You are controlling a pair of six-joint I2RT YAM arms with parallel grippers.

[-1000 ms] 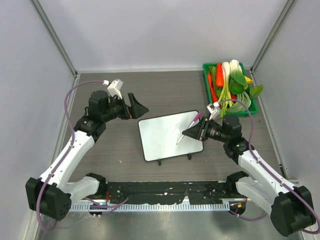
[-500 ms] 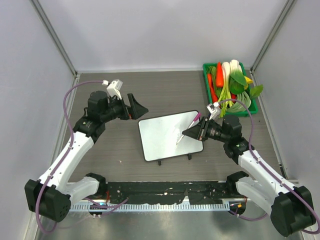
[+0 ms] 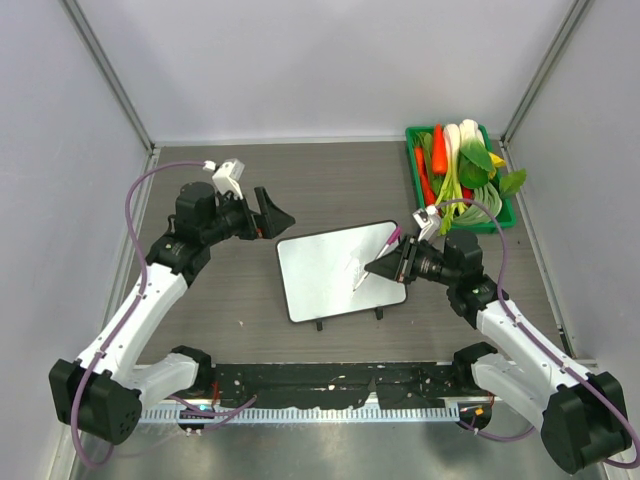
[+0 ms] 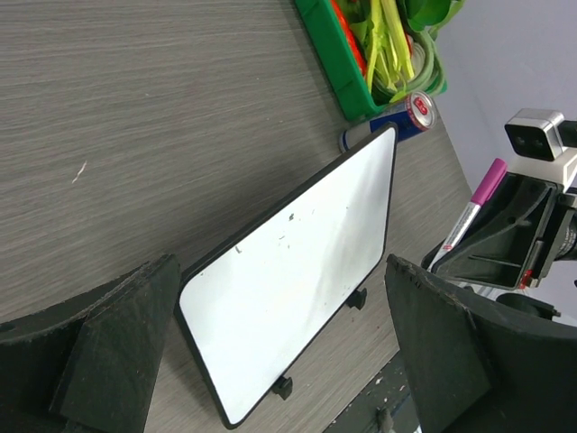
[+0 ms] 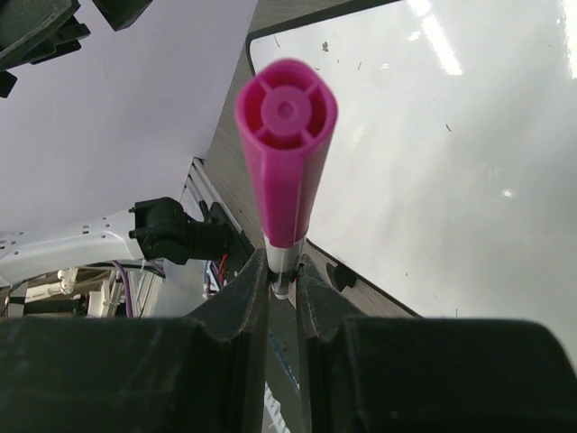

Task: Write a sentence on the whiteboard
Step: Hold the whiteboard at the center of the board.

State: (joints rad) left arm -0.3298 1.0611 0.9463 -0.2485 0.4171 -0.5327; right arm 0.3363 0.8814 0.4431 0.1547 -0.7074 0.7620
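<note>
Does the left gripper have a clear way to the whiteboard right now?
Likely yes: the open left gripper sits by the whiteboard's far-left corner, with nothing between them.

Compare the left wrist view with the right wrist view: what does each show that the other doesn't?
Only the left wrist view: the green vegetable tray, a drink can lying by the far corner of the whiteboard, and the open left gripper.
Only the right wrist view: the pink marker end-on, showing its cap face, and a white-and-black arm segment with cables beyond the board.
Both: the whiteboard, almost blank apart from small specks, and the pink marker clamped in the shut right gripper.
</note>
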